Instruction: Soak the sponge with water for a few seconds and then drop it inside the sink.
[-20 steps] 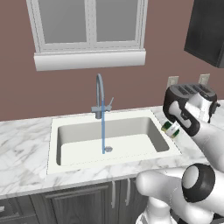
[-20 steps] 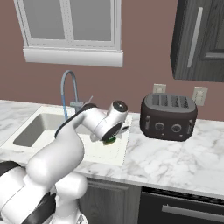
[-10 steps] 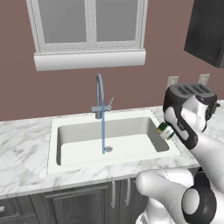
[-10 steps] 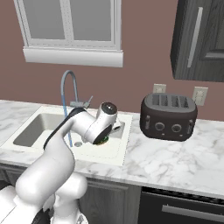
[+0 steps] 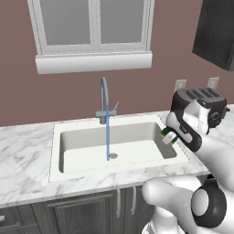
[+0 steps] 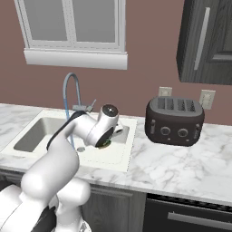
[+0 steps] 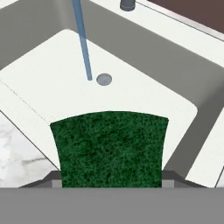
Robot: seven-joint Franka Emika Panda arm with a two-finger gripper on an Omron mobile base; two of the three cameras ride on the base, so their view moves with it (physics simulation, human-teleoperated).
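Sponge (image 7: 109, 148) in focus, but start big: the marble surface (image 5: 23, 160) carries the sink (image 5: 68, 169), an off-white basin with the grey tap (image 5: 105, 98) at its back rim. The toaster (image 6: 174, 120) sits well off to the right, out of the way. Water (image 5: 108, 137) runs in a thin blue stream straight down, landing just beside the drain (image 7: 103, 79). The claw (image 5: 168, 136) hangs over the sink's right edge, pinched tight on the sponge, green scrub side facing the hand camera. That high hold over the rim looks chosen to clear the basin wall. The sponge is well apart from the stream, so soaking has not begun; a carry leftward seems next.
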